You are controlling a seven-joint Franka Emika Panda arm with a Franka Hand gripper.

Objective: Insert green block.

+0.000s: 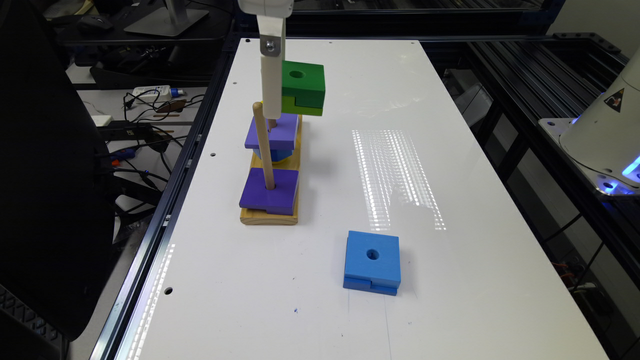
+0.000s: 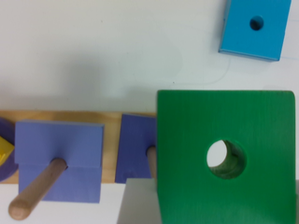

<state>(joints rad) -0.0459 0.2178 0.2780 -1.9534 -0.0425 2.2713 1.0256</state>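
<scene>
While held aloft, green block [image 1: 302,87] sits level, hole facing up | hand [image 1: 272,107] grips its side

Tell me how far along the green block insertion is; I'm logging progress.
Done: the green block is lifted off the white table, held beside the pegs. In hand: carrying it; through its hole the wrist view shows table, not a wooden peg. Left: align the hole over a peg, lower, release.
</scene>
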